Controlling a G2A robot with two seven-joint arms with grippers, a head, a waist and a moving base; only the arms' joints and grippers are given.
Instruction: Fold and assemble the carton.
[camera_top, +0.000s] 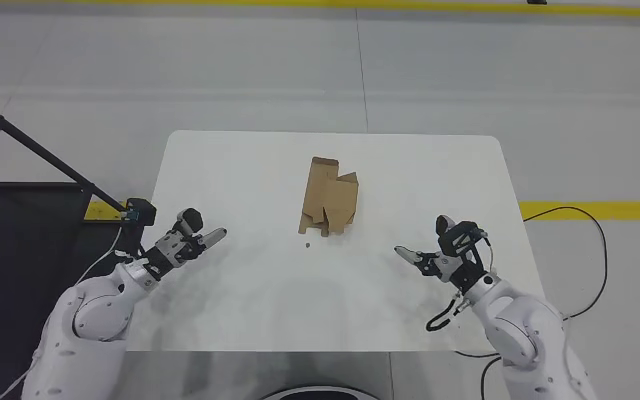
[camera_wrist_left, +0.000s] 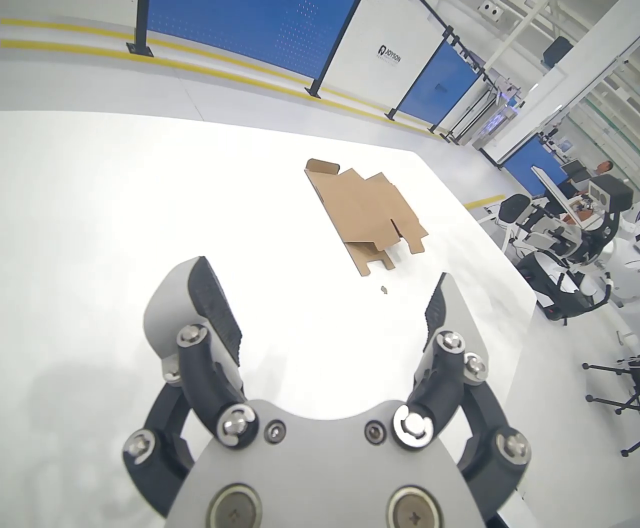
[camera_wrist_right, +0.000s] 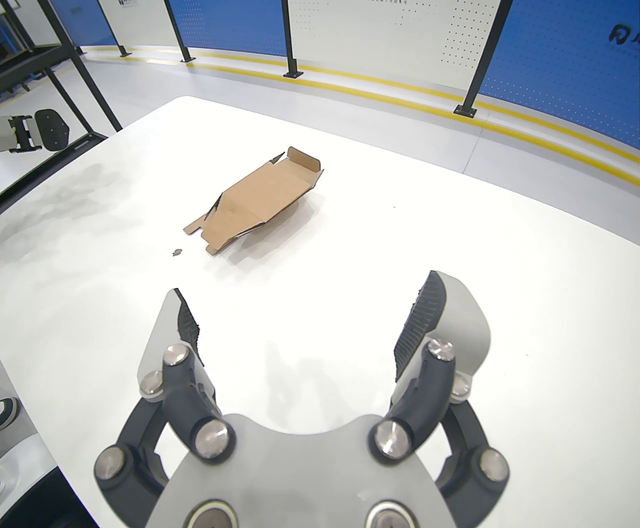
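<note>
The carton (camera_top: 328, 198) lies near the middle of the white table (camera_top: 250, 165), a little towards the far edge, well apart from both arms. It is a brown cardboard blank, mostly flat, with one long side lifted off the table, so it sits like a low, lopsided sleeve. At its far end a short flap stands up, and at the near end loose tabs rest flat on the table. A tiny scrap (camera_top: 308, 243) of cardboard lies just beside those tabs.

The left gripper (camera_top: 203, 228) hovers over the table's near left part, pointed at the carton. From its wrist I see the jaws spread wide with nothing between them, the ribbed black pads (camera_wrist_left: 220, 305) facing each other over bare table, and the carton (camera_wrist_left: 362, 212) and scrap (camera_wrist_left: 384, 289) ahead.

The right gripper (camera_top: 420, 238) hangs over the near right part, also turned towards the carton. Its jaws gape just as wide and grip nothing. From that wrist the carton (camera_wrist_right: 260, 200) shows its raised side and upright end flap, with the scrap (camera_wrist_right: 176, 252) close to its near tabs
</note>
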